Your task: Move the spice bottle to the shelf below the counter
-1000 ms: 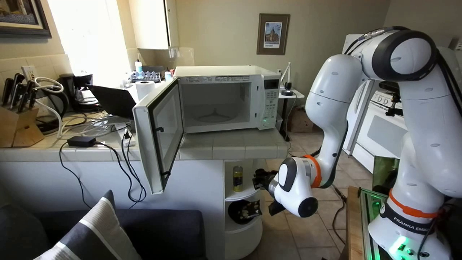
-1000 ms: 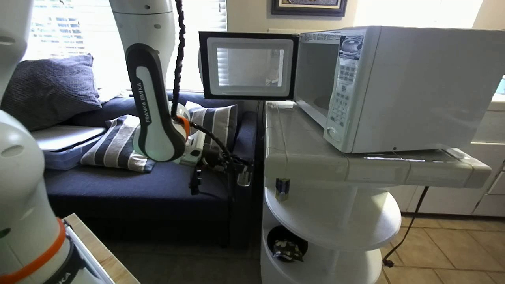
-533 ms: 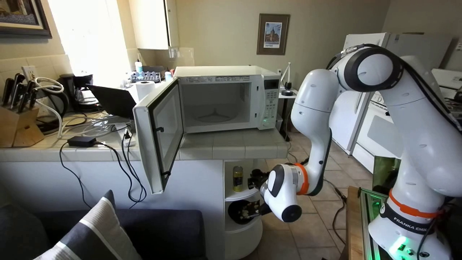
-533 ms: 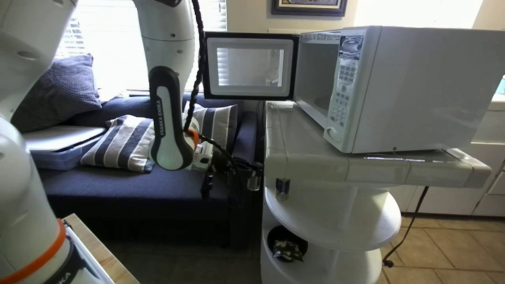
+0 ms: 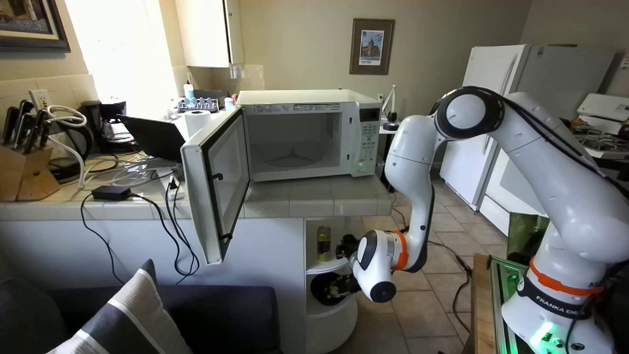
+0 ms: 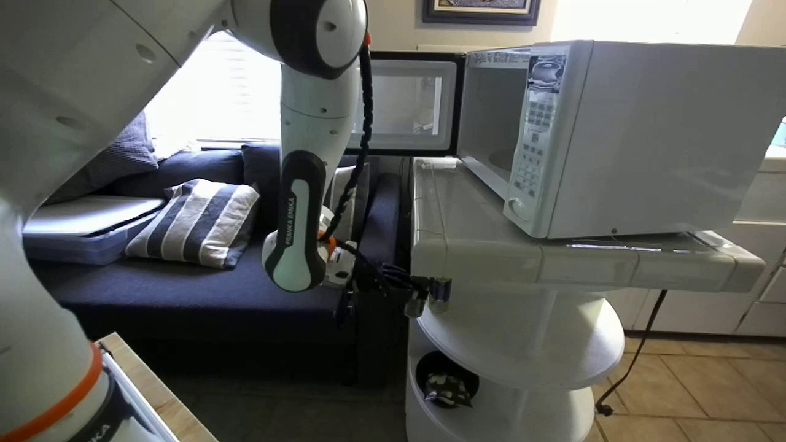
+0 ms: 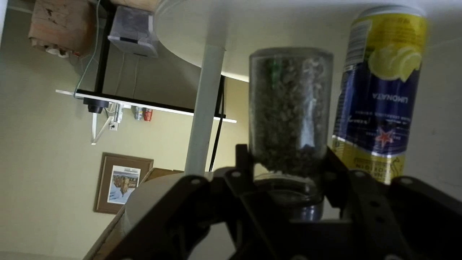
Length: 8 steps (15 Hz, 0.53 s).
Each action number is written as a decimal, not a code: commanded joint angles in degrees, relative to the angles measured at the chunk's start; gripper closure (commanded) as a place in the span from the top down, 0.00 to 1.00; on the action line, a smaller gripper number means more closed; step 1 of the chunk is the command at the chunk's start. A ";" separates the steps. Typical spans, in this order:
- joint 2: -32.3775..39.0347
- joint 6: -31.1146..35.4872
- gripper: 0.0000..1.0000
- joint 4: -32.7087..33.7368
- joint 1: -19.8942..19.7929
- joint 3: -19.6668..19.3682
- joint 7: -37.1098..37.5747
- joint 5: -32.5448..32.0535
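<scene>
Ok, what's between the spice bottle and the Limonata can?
In the wrist view, low in the picture, a finger of the gripper shows between the spice bottle and the can; higher up, just a narrow strip of pale shelf.

A cylindrical yellow-and-blue metal can point(image 7: 380, 94) and slim white post point(image 7: 205, 108) obstruct the rounded white shelf point(image 6: 509, 350) (room lies open between them).

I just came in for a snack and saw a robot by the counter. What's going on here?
The robot arm is holding a spice bottle in its hand, by the upper shelf below the counter, close to a drink can standing there. The bottle is not yet let go. Whether it touches the shelf is hard to tell.
</scene>
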 commanded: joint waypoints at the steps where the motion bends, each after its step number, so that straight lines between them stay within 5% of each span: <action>1: 8.26 -7.15 0.23 2.96 -8.42 5.89 1.52 -8.37; 8: 17.98 -17.17 0.23 4.36 -16.09 8.42 1.48 -22.50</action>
